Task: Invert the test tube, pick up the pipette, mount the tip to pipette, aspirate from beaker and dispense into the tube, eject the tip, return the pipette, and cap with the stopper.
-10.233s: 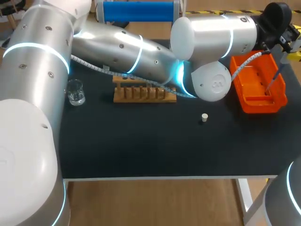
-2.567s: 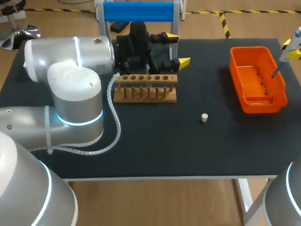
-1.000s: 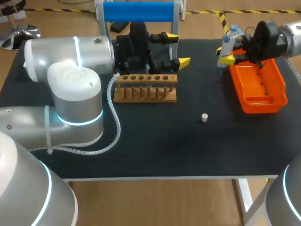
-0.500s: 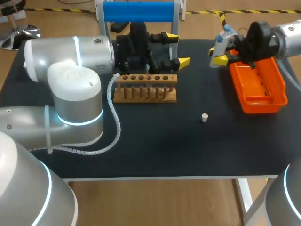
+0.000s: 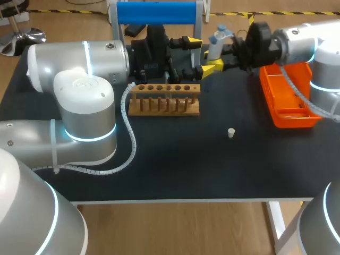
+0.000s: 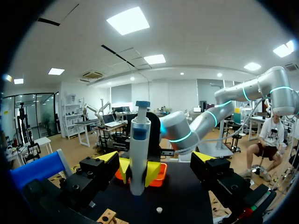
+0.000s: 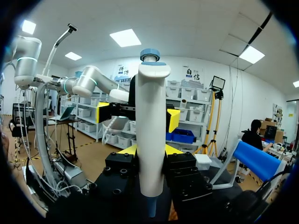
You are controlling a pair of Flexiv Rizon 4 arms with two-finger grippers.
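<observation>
Right wrist view shows pipette [image 7: 151, 140] upright, clamped between fingers [image 7: 127, 150].

The left arm [image 5: 79, 106] covered the left part of the bench [image 5: 175, 164], hiding whatever stood there. In the head view the lower end of the pipette [image 5: 217, 41] was lost behind the right gripper [image 5: 220, 57], and whether it bore a tip could not be told. In the left wrist view the orange tray [image 6: 161, 170] showed only as a sliver behind the pipette, the wooden rack [image 6: 108, 216] was cut off to one corner, and the stopper [image 6: 159, 210] was a mere speck.
</observation>
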